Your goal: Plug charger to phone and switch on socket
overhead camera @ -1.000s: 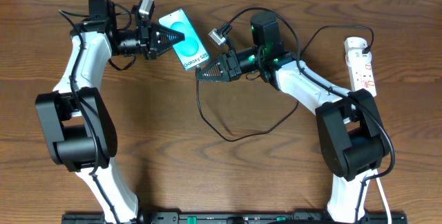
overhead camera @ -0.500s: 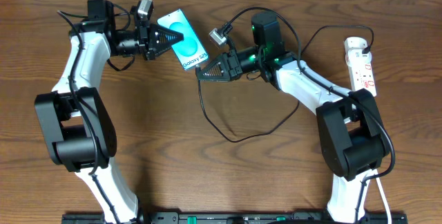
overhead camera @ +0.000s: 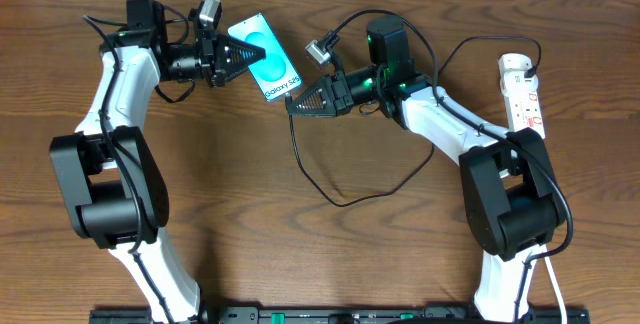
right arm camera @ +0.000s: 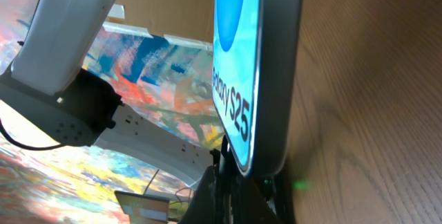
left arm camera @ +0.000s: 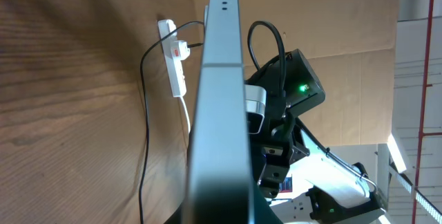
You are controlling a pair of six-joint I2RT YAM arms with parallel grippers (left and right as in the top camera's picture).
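The phone (overhead camera: 266, 54) is held off the table at the back, screen up, its "Galaxy S25" end pointing towards the right arm. My left gripper (overhead camera: 243, 56) is shut on its left long edge; in the left wrist view the phone (left arm camera: 222, 99) runs edge-on up the frame. My right gripper (overhead camera: 293, 104) is shut on the tip of the charger, pressed against the phone's lower end (right arm camera: 266, 79); the connector itself is hidden between the dark fingers (right arm camera: 228, 182). The black charger cable (overhead camera: 340, 200) loops over the table towards the socket (overhead camera: 522, 92) at the far right.
The socket (left arm camera: 174, 61) lies along the table's right edge with a white cord (overhead camera: 553, 284) trailing to the front. The slack cable loop lies on the wood between the two arm bases. A brown board closes the back of the table.
My right gripper has edged very slightly to the right at the phone's lower end. The left arm and the phone have stayed still.
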